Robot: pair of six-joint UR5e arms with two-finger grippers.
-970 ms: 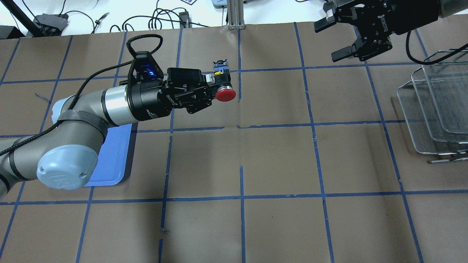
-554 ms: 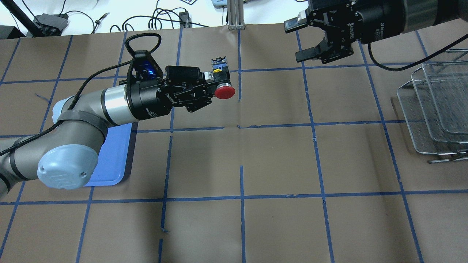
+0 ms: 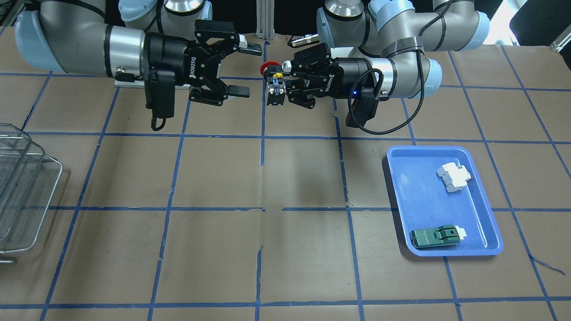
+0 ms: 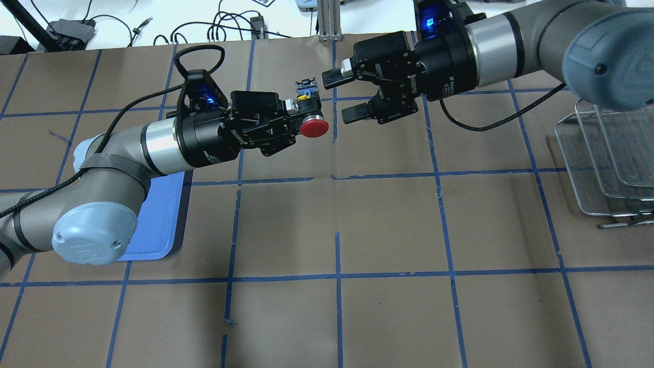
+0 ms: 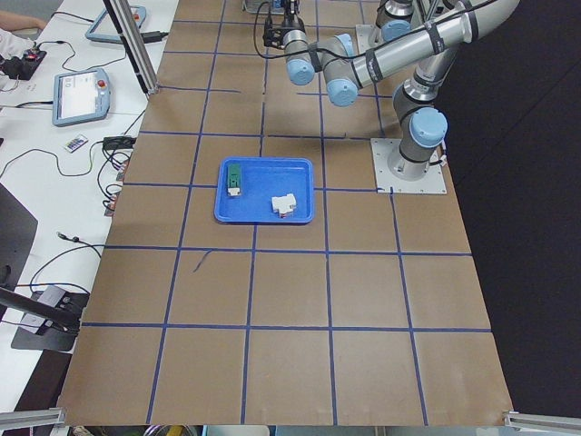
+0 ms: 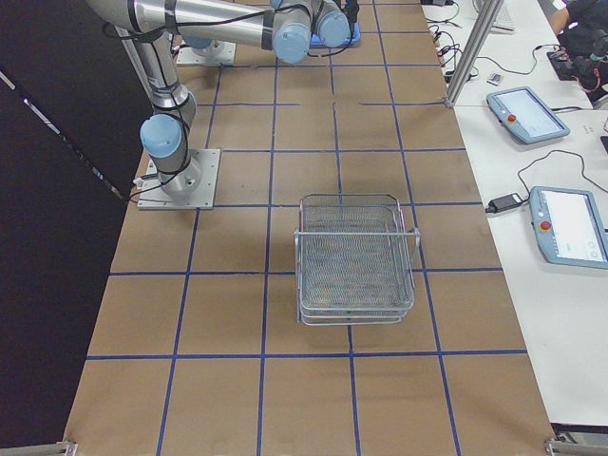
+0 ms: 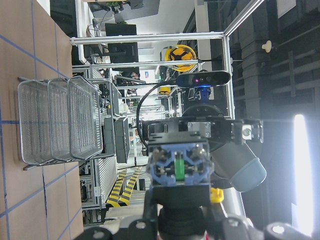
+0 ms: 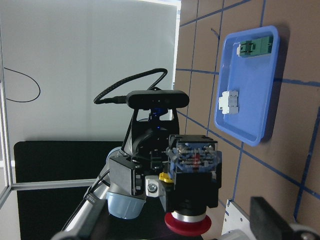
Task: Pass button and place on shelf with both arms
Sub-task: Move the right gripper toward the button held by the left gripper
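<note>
Brown table [image 4: 388,225], button [image 4: 314,128] clamped in left end effector [image 4: 300,118], held aloft

The shelf [image 4: 580,166] ran off the overhead frame's right edge. The left arm [image 4: 104,186] covered most of the blue tray [image 4: 163,220], lower left. From the wrist cameras the button [image 4: 313,128] was easy to see.

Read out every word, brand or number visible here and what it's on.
"ROBOTIQ": white print on the black two-finger left hand, shut on the red-capped push-button.
"ROBOTIQ": white print on the black two-finger right hand, open.
Smaller white print on the right arm's black wrist collar: too small to read.
</note>
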